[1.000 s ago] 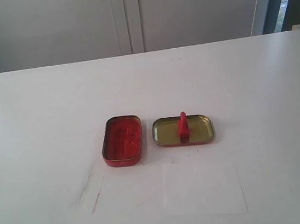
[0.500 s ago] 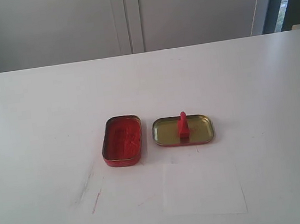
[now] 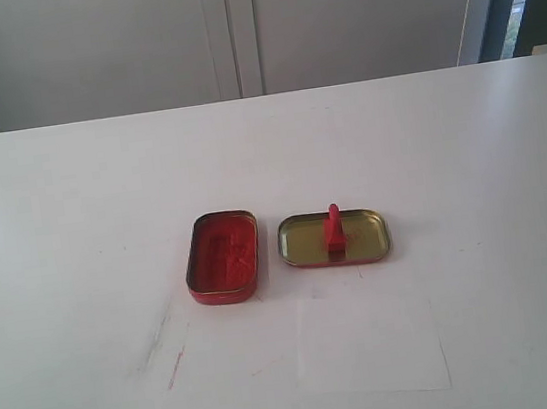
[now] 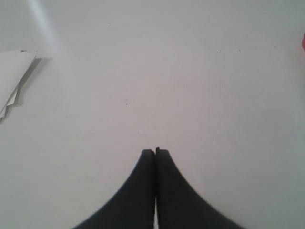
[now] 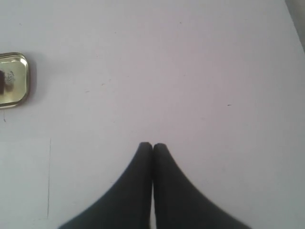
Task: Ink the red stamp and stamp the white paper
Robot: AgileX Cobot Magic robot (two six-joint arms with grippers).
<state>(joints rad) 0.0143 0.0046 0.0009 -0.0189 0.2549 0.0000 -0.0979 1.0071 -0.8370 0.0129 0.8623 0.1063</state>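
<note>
My left claw is closed, its two black fingers pressed tip to tip with nothing between them, over bare white counter. My right claw is closed and empty in the same way, also over bare counter. Neither claw shows in the exterior view.

The small red plastic stamp with a block base and narrow knobbed handle stands upright inside the shallow gold-lined rounded-rectangle tin lid, about midway between the lid's left and right ends, near the middle of the counter. Just to the left of the lid, close but apart from it, lies the open red rounded-rectangle ink tin, its red pad facing up and its long side running near to far.

The thin white rectangular sheet of paper lies flat on the near side of the lid, just beside it, faint against the counter. I cannot make out any mark on it. To the left of the paper, on the near side of the ink tin, a few faint red and grey streaks mark the counter.

My right wrist camera catches the gold lid at the edge of its picture, and a corner of the paper. Both lie well apart from my right claw.
</note>
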